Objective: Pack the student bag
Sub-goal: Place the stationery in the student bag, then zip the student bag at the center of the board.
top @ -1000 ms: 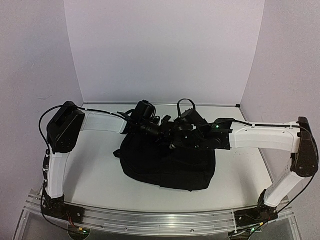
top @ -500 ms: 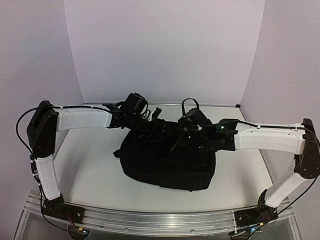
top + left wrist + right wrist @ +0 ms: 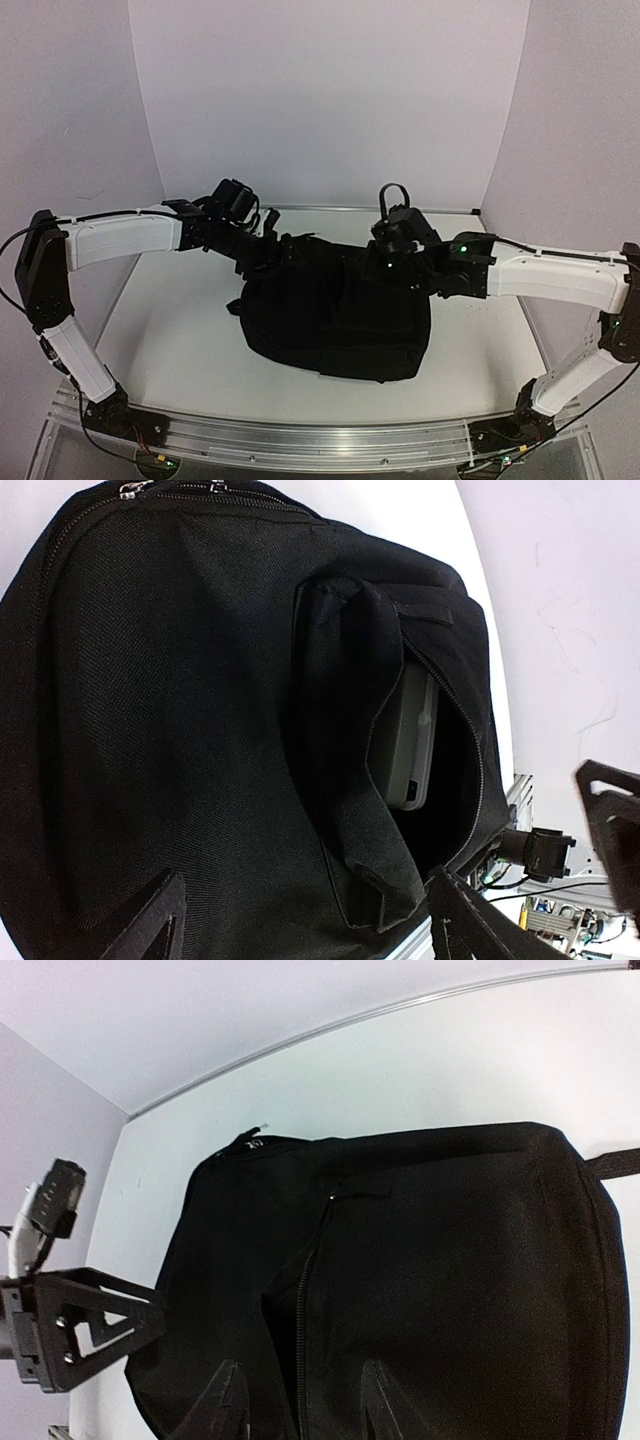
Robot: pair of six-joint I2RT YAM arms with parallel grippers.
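Note:
The student bag point(image 3: 335, 320) is a large black backpack lying flat in the middle of the table. In the left wrist view the bag point(image 3: 170, 730) has its front pocket gaping, with a flat grey case point(image 3: 410, 745) inside. My left gripper point(image 3: 262, 248) hovers over the bag's far left end, jaws wide open and empty point(image 3: 315, 932). My right gripper point(image 3: 388, 262) hovers over the far right end, closing and empty point(image 3: 302, 1405), its fingers point(image 3: 226, 1402) either side of the pocket's zip line point(image 3: 302, 1290).
White table point(image 3: 170, 330) with white walls on three sides. An aluminium rail point(image 3: 320, 440) runs along the near edge. A black strap point(image 3: 612, 1162) sticks out from the bag's end. The left gripper also shows in the right wrist view point(image 3: 75, 1330).

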